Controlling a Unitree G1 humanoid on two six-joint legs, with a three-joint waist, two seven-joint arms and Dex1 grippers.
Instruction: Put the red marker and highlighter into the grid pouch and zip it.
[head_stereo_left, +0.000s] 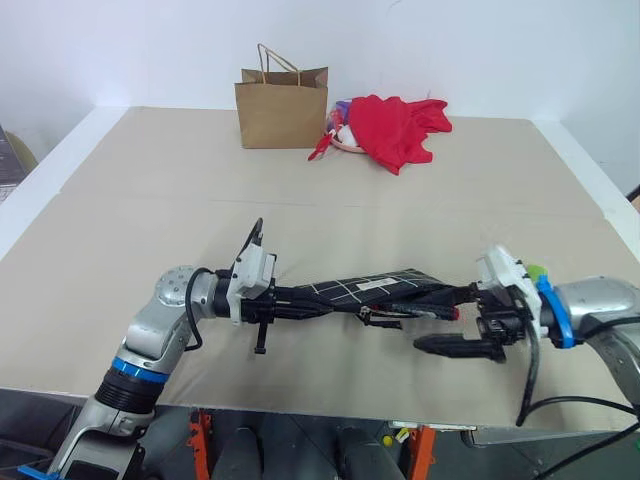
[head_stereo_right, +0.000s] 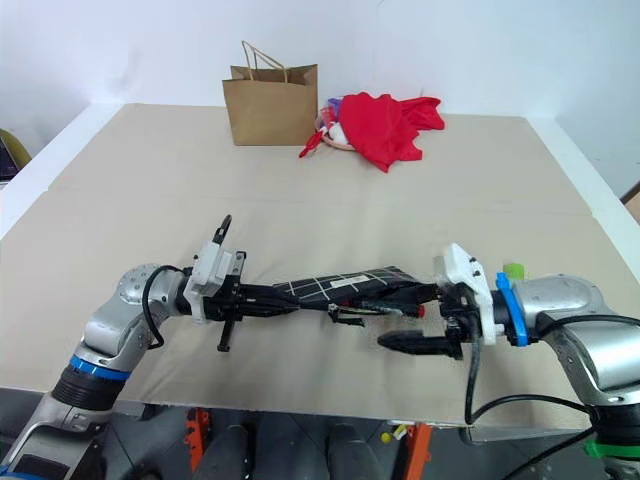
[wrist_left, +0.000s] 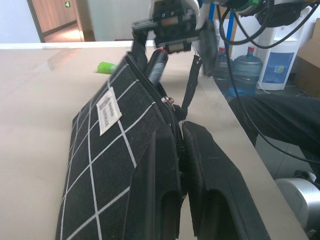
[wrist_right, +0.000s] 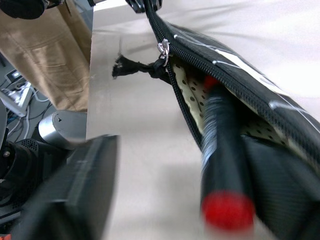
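Left tool (head_stereo_left: 268, 300): fingers pressed together, pinching one end of the grid pouch; it points level toward the robot's right, held above the tabletop.
Grid pouch (head_stereo_left: 365, 290): black fabric with white grid lines and a small white label, stretched between the two tools above the tabletop; its zipper is open along the edge and a pale dotted lining shows in the right wrist view.
Zipper pull (wrist_right: 163, 47): small metal tab on the open zipper edge, with a dark tied cord beside it.
Red marker (wrist_right: 223, 150): lying in the pouch mouth, partly inside, its red end (head_stereo_left: 455, 313) sticking out toward the right tool.
Right tool (head_stereo_left: 480, 325): fingers spread wide, one below the pouch's end and one up against it; not pinching the marker.
Highlighter (head_stereo_left: 537, 271): light green, lying on the tabletop just behind the right tool, outside the pouch.
Tabletop (head_stereo_left: 150, 200): beige, flat.
Brown paper bag (head_stereo_left: 281, 108): standing upright at the far edge.
Red cloth heap (head_stereo_left: 400, 128): just right of the bag.
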